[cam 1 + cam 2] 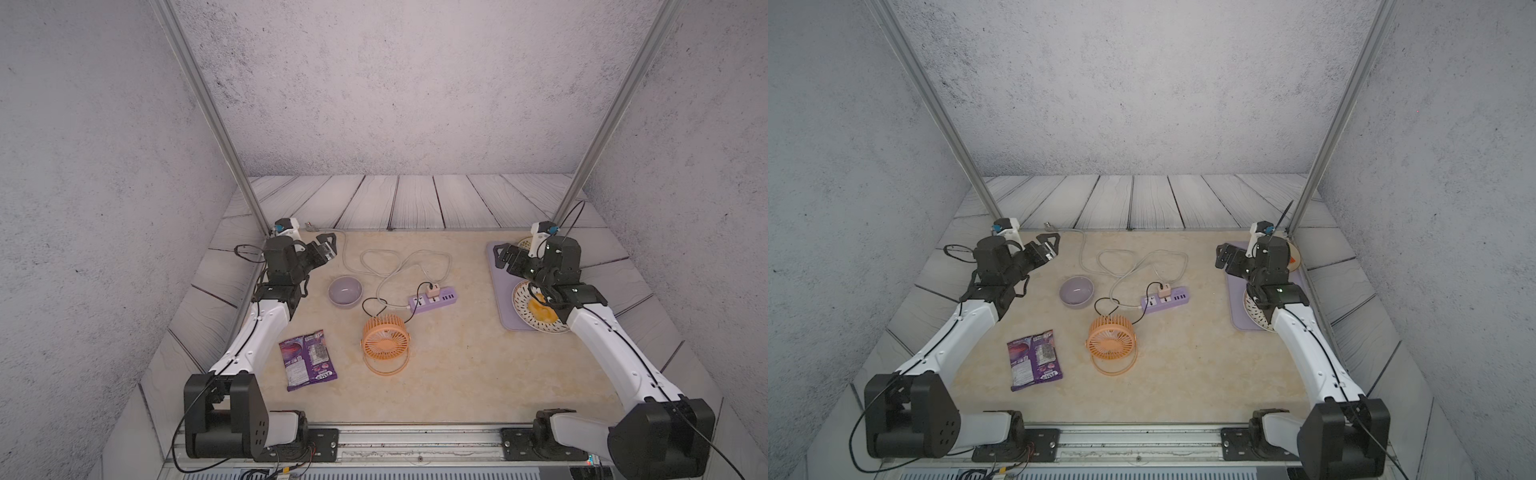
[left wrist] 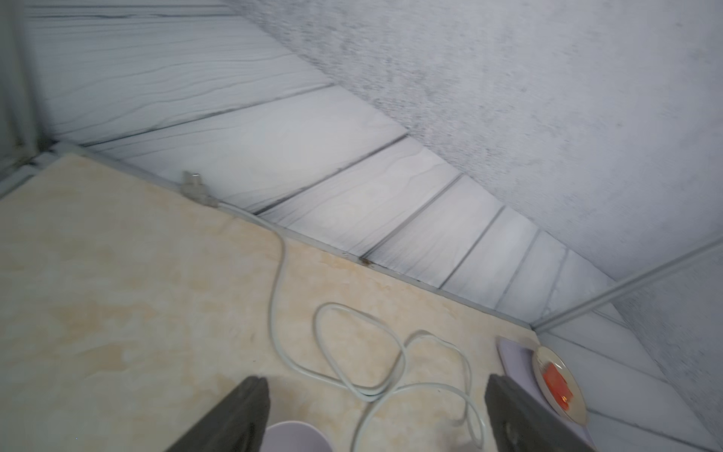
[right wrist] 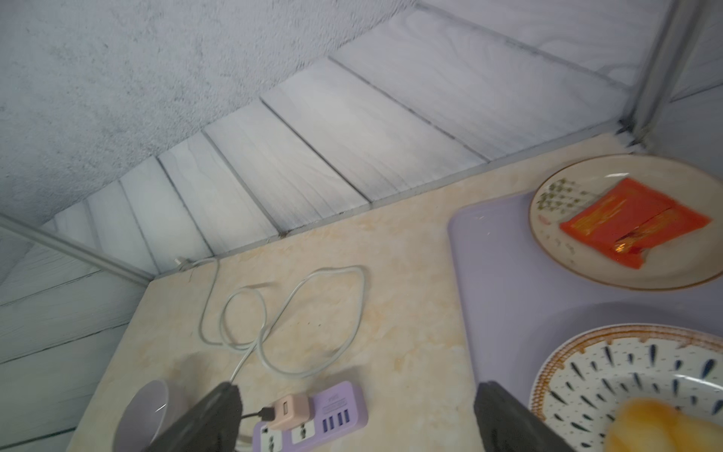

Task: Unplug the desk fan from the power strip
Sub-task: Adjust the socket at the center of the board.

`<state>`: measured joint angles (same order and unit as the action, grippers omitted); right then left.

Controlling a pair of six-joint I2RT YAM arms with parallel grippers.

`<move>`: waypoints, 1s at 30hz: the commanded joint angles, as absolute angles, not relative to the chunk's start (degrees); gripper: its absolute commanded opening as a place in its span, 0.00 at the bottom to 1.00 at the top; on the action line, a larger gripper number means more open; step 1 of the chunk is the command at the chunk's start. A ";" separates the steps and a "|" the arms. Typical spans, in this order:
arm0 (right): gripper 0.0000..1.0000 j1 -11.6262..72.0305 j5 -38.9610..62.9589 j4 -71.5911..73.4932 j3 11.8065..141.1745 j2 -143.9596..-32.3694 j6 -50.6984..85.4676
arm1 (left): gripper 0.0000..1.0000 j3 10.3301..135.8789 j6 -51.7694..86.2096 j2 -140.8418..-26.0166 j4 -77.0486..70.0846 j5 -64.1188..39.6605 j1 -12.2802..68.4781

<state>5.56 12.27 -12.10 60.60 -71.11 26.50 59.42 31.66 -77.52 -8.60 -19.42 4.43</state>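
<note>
The desk fan stands on its hoop stand near the middle of the tabletop. Its black cord runs to the pink plug block, which is seated in the power strip just beyond the fan. The left tool hovers over the far left, jaws spread wide with nothing between them. The right tool, equally wide and empty, hangs above the lilac tray at the far right.
</note>
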 commanded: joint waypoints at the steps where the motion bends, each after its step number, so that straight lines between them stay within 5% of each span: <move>1: 0.96 5.57 21.91 -19.49 59.75 -70.92 28.31 | 0.90 63.97 24.83 -80.74 0.69 -27.01 7.79; 8: 0.96 5.78 25.69 -18.58 54.83 -67.07 28.66 | 0.84 73.26 18.95 -89.90 10.29 -31.72 12.71; 10: 0.99 5.73 27.03 -18.29 53.87 -66.48 29.39 | 0.97 75.88 16.53 -92.35 13.34 -31.44 14.40; 14: 0.99 5.89 31.26 -19.93 53.95 -66.83 29.00 | 1.00 80.27 12.75 -97.26 18.09 -31.26 17.24; 24: 0.91 6.06 32.10 -20.53 49.51 -63.61 28.76 | 0.72 89.01 3.51 -106.95 27.85 -22.81 24.22; 30: 0.90 6.56 32.12 -20.96 48.15 -59.70 28.53 | 0.69 92.55 0.45 -112.24 30.77 -17.12 27.58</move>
